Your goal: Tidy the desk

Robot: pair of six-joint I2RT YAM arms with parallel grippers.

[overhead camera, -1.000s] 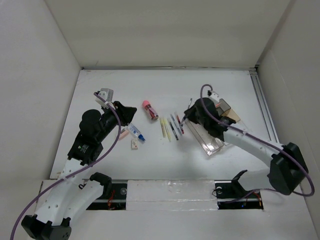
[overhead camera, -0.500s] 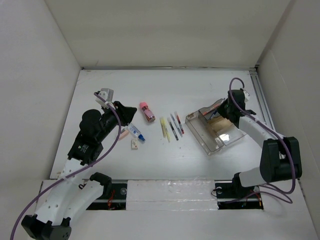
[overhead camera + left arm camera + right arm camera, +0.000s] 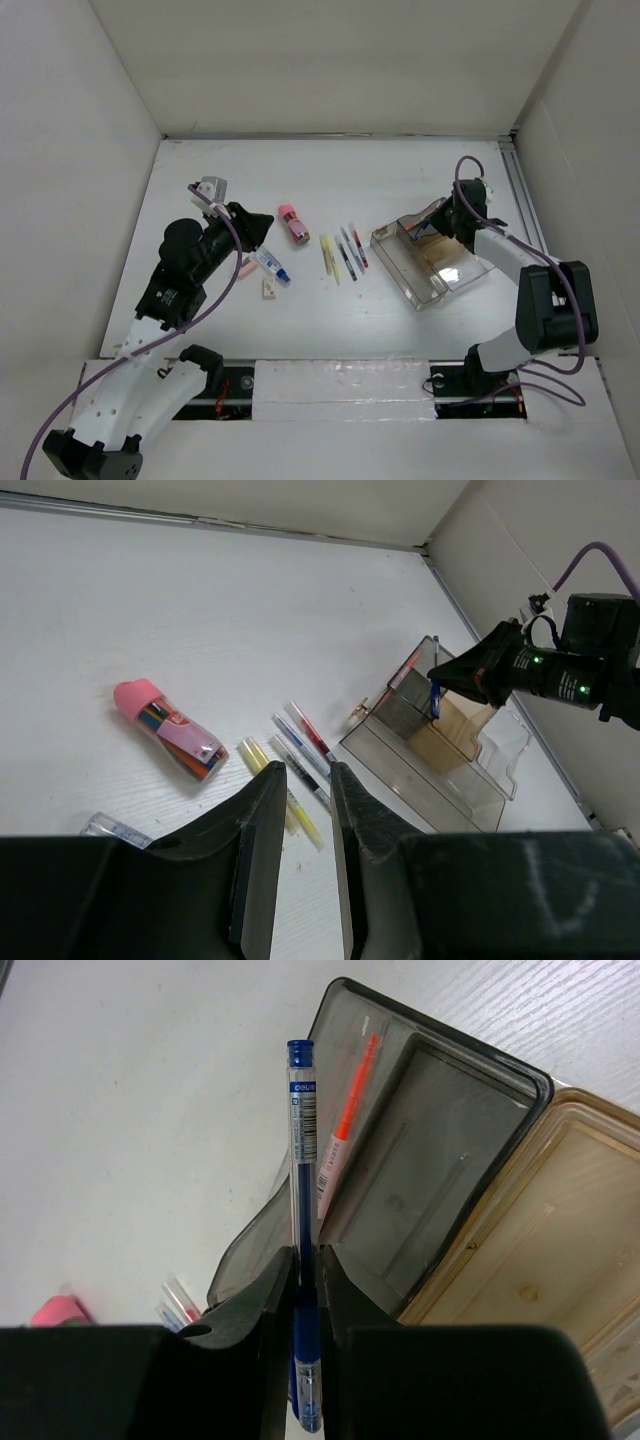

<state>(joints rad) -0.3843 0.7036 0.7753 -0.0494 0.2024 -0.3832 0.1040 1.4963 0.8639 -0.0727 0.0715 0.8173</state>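
White walls box in the desk (image 3: 400, 180), a flat white matte tabletop lying under both arms, with a metal rail (image 3: 525, 205) along its right edge. I judge the desk rigid and fixed, nothing I could grasp. Its smooth top will let round pens roll and slide, so I would take hold of the clutter on it instead, and grip pens mid-barrel.

The right gripper (image 3: 305, 1260) is clenched on a slim blue ballpoint pen (image 3: 300, 1160), poised over the clear plastic compartment tray (image 3: 440, 1050) where an orange pen (image 3: 350, 1110) already lies. That grip reads clearly in both wrist views; from overhead the pen is hidden by the arm.

The left gripper (image 3: 310, 810) hovers with its fingers apart and nothing between them. Its camera shows a pink-capped clear tube of coloured pens (image 3: 170, 730) and a row of loose pens (image 3: 295, 755). Only the top view also shows a small blue-tipped bottle (image 3: 272, 265) and a pale eraser block (image 3: 268, 288) beside that arm.
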